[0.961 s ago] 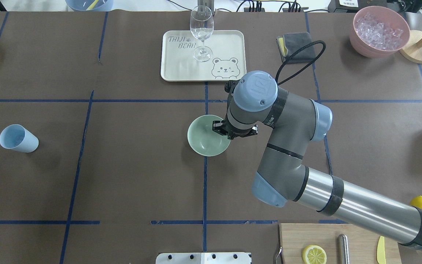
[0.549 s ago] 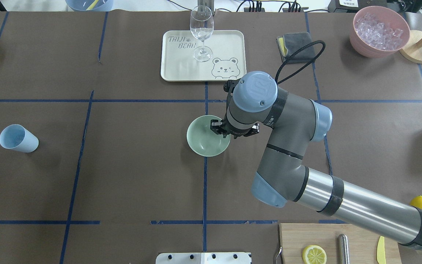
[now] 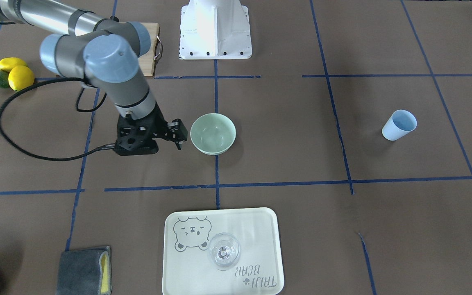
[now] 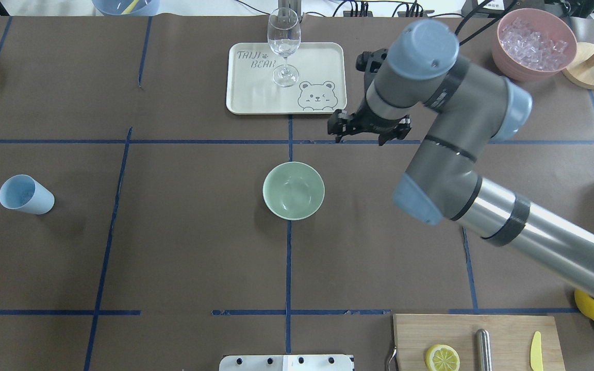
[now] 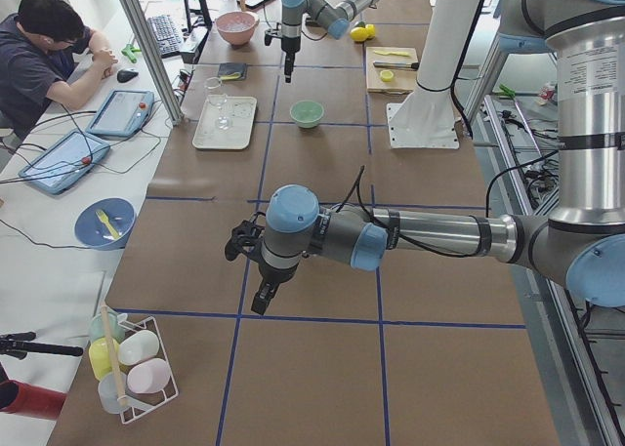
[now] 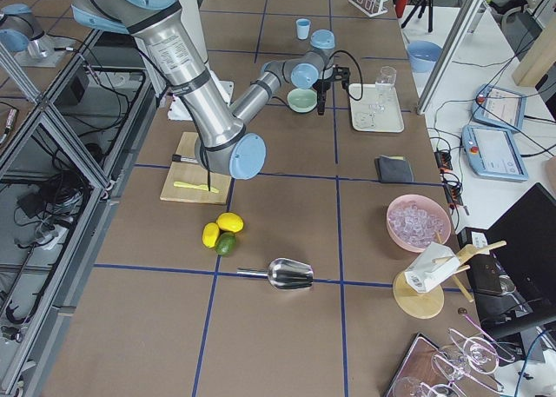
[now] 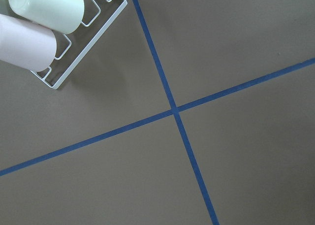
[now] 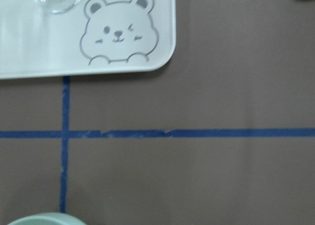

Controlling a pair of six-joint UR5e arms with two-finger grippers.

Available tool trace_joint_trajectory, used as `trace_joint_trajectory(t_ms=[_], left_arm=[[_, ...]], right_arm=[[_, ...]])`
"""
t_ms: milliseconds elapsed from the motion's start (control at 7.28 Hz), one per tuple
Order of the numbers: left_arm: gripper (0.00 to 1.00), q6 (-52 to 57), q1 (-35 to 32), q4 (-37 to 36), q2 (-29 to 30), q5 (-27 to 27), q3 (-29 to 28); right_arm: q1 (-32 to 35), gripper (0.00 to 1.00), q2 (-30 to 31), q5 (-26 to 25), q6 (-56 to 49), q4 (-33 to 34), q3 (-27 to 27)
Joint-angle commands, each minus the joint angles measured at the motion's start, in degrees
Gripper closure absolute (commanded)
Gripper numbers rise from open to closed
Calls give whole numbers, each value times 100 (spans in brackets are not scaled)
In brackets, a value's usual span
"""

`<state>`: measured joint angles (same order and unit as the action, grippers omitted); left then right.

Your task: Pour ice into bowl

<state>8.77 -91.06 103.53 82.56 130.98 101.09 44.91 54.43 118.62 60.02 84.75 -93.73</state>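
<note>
Dozens of small clear ice cubes (image 4: 533, 38) fill the round pink bowl (image 4: 513, 69), well apart from the empty pale mint-green bowl (image 4: 293, 164). They look loose and slippery, so I'd grip the pink rim and tip (never pinch cubes). Right gripper (image 3: 179, 141) carries nothing; its finger gap is wide; the left gripper's (image 5: 262, 298) I cannot tell.

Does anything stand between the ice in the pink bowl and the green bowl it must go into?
Nothing on the table blocks the way from the ice to the green bowl. The grey cloth lies flat beside it, the tray is off to one side; the right gripper hangs above the table near the bowl.
</note>
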Motion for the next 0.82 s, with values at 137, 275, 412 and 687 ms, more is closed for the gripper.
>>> trace_joint_trajectory(t_ms=[137, 275, 412, 687], left_arm=[[0, -1691, 62, -17, 154, 24, 24], [0, -2008, 263, -43, 172, 163, 129], [0, -2133, 413, 26, 198, 234, 217], [0, -3227, 851, 767, 374, 244, 480]], right_arm=[[1920, 0, 1311, 1136, -3177, 59, -154], [2325, 0, 1681, 1146, -4259, 242, -146], [2799, 0, 1990, 1198, -5366, 566, -163], [3565, 0, 2613, 1269, -6927, 753, -163]])
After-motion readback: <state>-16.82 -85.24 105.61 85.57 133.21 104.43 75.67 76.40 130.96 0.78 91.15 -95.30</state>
